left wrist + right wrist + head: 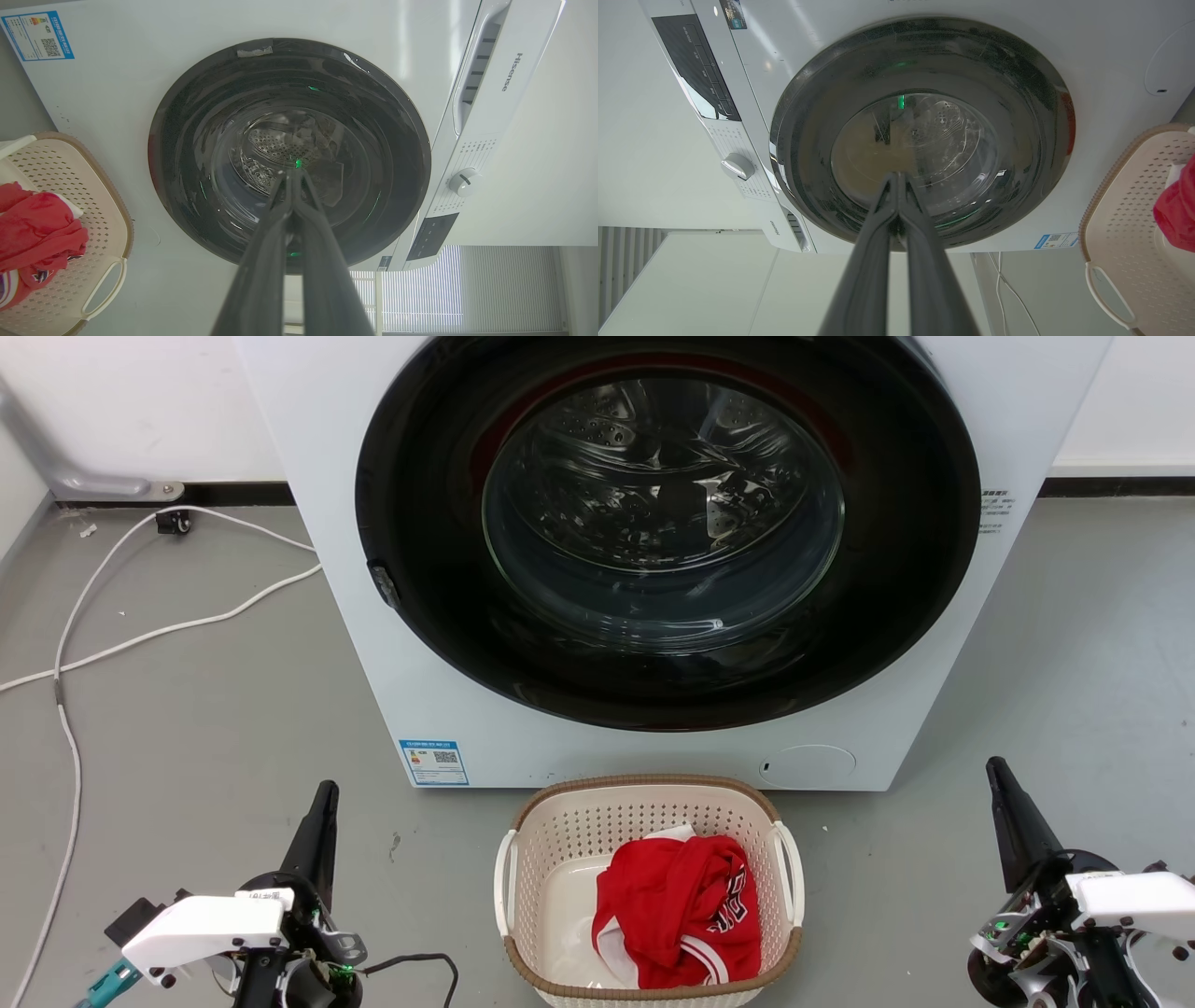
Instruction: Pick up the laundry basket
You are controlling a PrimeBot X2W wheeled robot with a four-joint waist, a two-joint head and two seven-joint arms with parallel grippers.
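we see laundry basket [579, 831] bottom centre: cream perforated plastic, brown woven rim, red garment [672, 905] inside | left gripper [327, 791], right gripper [995, 765] pinched closed, empty

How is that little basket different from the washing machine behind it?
The laundry basket is small, cream and perforated; the washing machine is far larger, smooth and white. The basket is open-topped, holding a red garment; the machine's dark round door is shut. Both stand on the floor.
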